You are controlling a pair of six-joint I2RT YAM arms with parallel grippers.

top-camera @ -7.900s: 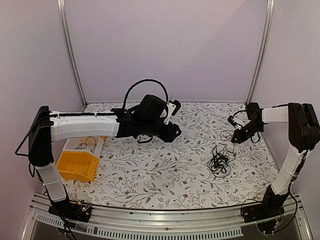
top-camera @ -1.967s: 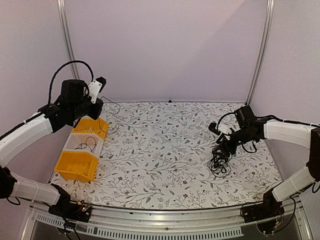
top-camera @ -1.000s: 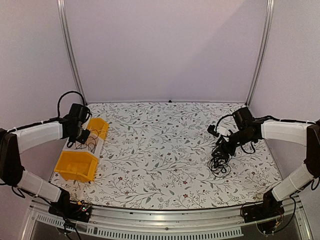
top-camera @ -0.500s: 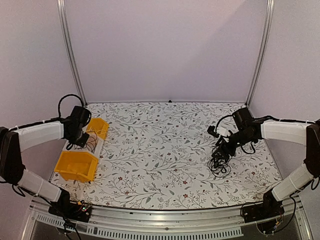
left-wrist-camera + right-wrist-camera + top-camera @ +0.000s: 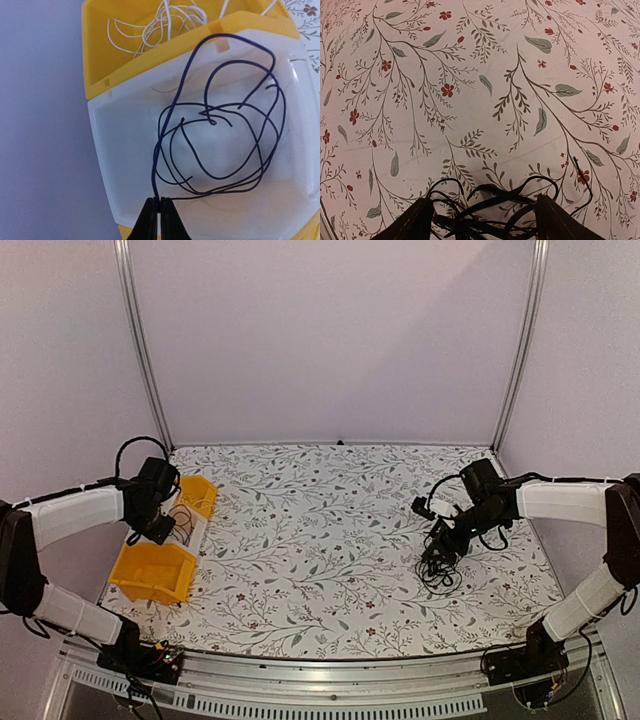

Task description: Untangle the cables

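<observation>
From above: at the right of the flowered table (image 5: 320, 540), a loose black cable bundle (image 5: 437, 570). Longer than wide, long axis running from the far side toward the near edge, slightly slanted. Right gripper (image 5: 441, 543) down at the bundle's far end; jaw state not readable from this height. At the left edge, three bins in a row: near yellow bin (image 5: 150, 575), white bin (image 5: 193, 532), far yellow bin (image 5: 203, 490). Left gripper (image 5: 162, 530) low over the white bin.

From the left wrist: fingers (image 5: 150, 225) pressed flat together at the bottom edge, pinching one dark cable (image 5: 156, 175). Runs straight up and away from the claw at first, then curls into several overlapping loops lying inside the white bin. One tall arc reaching up across the rim of the far yellow bin. Cut ends pointing inward, near the middle of the loops. Thin white cables (image 5: 165, 20) coiled in that far yellow bin.

From the right wrist: jaws spread wide, one finger (image 5: 417, 222) in each lower corner, the bundle lying between them on the cloth. Stretched crosswise here, from finger to finger, close against the left-hand one; touching or not, cannot tell. One loose end poking out at the right, pointing up and away from the claw. Nothing visibly clamped.
</observation>
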